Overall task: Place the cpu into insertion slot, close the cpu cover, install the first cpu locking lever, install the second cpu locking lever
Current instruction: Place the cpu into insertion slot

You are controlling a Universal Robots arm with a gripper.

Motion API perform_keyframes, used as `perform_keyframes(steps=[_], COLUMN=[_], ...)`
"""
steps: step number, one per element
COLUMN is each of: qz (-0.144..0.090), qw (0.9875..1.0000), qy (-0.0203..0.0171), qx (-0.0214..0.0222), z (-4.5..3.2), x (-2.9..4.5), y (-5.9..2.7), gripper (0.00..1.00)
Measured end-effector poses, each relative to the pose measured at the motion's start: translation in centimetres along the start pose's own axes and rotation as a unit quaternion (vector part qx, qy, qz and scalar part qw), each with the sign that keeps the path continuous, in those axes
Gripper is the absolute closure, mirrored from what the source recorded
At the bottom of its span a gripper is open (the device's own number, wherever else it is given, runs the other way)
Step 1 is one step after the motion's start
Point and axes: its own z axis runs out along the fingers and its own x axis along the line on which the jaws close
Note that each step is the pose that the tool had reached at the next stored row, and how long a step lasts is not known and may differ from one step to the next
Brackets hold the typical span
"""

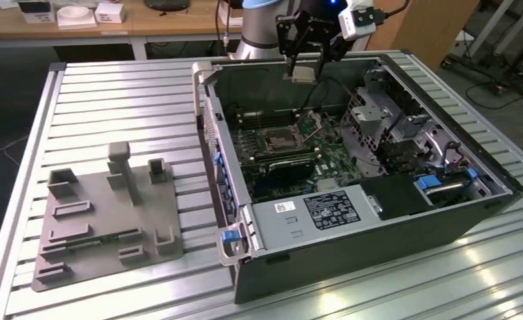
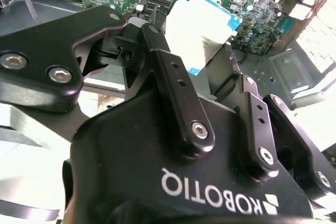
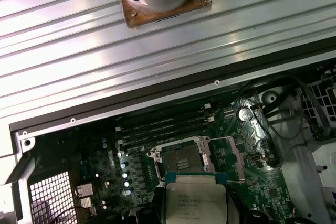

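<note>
Closest in, the fingers (image 2: 169,72) are clamped on opposite edges of the cpu (image 2: 202,22), so it hangs flat in the gripper (image 2: 195,45) with its pale metal top facing up toward the wrist. Holding it by the edges looks deliberate to me, since that leaves the underside free to meet the socket.

In the exterior view the gripper (image 1: 303,65) hovers high over the rear wall of the open case (image 1: 359,220), and the cpu (image 1: 301,75) is well above the green board (image 1: 333,160), touching nothing. My guess is that this height is there to clear the case walls and the cables inside.

Further down, the slot (image 3: 181,160) lies bare, with its dark centre showing inside the silvery rim. In the first wrist view the cpu (image 3: 195,203) sits near it but short of it, so I judge the two are not yet lined up. The cover (image 3: 231,157) lies swung open just beside the slot, which is what leaves the socket exposed. The state of the levers is too small to tell. Beyond the slot run the long memory slots (image 3: 163,128).

Farthest out, the case rests on the slatted bench (image 1: 110,100), and a grey fixture (image 1: 110,220) sits well apart on the exterior view's left.
</note>
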Motion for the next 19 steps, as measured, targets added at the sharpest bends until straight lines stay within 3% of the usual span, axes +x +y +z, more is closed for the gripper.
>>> perform_keyframes(steps=[19], qz=[0.015], qw=[0.9999], qy=[-0.0014], qx=[-0.0003], z=[0.00], x=[0.00], y=[0.00], gripper=[0.46])
